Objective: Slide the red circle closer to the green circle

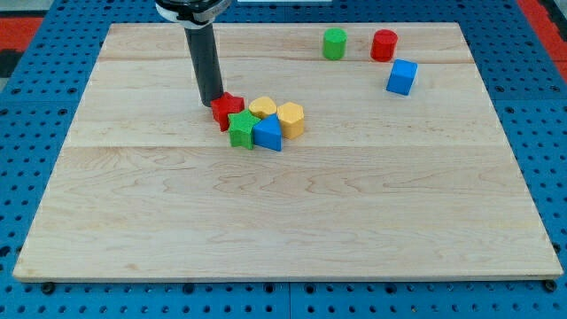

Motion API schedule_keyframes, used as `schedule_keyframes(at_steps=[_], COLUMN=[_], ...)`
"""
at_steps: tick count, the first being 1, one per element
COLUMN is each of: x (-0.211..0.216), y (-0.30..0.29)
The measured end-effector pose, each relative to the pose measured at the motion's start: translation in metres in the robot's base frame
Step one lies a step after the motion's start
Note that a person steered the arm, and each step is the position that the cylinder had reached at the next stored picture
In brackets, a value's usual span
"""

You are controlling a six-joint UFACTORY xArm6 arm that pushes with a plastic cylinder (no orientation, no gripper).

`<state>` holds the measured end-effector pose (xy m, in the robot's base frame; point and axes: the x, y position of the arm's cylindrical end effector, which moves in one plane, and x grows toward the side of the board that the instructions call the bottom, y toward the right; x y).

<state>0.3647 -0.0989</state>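
Camera view, single frame. Wooden desk [292,213] on a blue perforated base [27,133]. Arm carries no fingers, only a dark rod holding nothing; my tip [213,104] rests at the view's upper-left edge of a cluster, touching or just beside a red star block [227,108]. Cluster members, packed together: green block [240,129], blue block [267,135], yellow block [262,108], yellow hexagonal block [291,119]. Red circle [384,44] stands near the view's top right, upright, close to but apart from the green circle [334,43] on its left. Blue cube [401,77] lies just below the red circle. Tip is well apart from both circles.
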Motion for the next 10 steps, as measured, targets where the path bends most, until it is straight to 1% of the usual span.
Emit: schedule_keyframes(at_steps=[3, 4, 5, 6, 7, 8, 10], x=[0.000, -0.009, -0.059, -0.130, -0.173, -0.172, -0.173], y=[0.005, -0.023, -0.056, -0.035, 0.017, 0.055, 0.176])
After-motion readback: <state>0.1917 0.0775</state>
